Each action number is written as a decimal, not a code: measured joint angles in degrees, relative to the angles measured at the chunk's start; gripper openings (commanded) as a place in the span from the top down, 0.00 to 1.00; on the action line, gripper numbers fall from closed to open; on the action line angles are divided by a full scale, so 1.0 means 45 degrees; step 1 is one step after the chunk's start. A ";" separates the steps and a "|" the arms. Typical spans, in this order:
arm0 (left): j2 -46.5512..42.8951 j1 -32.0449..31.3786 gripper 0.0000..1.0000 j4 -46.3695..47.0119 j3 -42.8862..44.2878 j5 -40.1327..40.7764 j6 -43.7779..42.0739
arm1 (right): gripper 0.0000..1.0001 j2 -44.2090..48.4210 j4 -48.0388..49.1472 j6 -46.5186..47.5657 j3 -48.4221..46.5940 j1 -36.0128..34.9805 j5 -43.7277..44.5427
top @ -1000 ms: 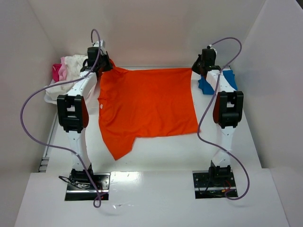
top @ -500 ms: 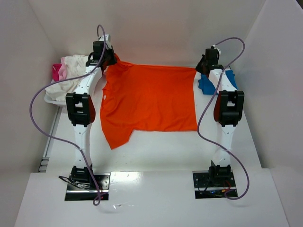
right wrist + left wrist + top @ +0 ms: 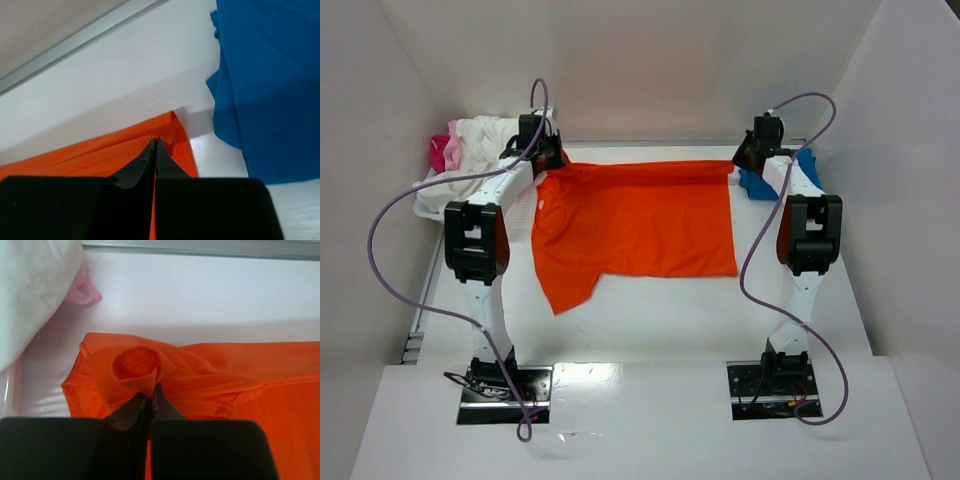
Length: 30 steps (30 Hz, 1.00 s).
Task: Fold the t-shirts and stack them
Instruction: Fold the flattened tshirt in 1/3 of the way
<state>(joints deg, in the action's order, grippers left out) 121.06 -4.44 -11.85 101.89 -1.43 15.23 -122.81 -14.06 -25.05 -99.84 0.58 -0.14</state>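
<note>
Top external: fixed, high and behind both bases, tilted down across the whole table; farthest view.
Left wrist: sits behind the left gripper, looks along the jaws, very near; orange t-shirt at the tips, white t-shirt ahead-left of them.
Right wrist: same mount behind the right gripper; blue t-shirt right of the jaws.
All three views share the orange t-shirt's far edge.

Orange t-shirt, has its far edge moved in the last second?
Yes. The far edge of the orange t-shirt has drawn away from the back rail toward the near side, leaving a wider white strip behind it.
</note>
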 measured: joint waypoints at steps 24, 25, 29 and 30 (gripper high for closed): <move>-0.3659 -0.0370 1.00 -0.0138 -0.5084 -0.0846 0.0421 | 1.00 0.1297 0.0795 -0.0220 0.2898 0.0052 -0.0244; -0.3711 -0.0458 1.00 -0.0215 -0.5211 -0.0849 0.0424 | 1.00 0.1276 0.0801 -0.0223 0.2909 0.0056 -0.0244; -0.3999 -0.0764 1.00 -0.0387 -0.5862 -0.0843 0.0690 | 1.00 0.1264 0.0950 -0.0263 0.3232 0.0093 -0.0277; -0.4079 -0.0833 1.00 -0.0449 -0.6010 -0.0851 0.0718 | 1.00 0.1264 0.0999 -0.0302 0.3396 0.0108 -0.0334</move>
<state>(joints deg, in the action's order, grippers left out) 102.70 -8.19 -13.87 74.85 -5.25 18.46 -117.12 -9.56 -26.41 -84.56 1.06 -1.64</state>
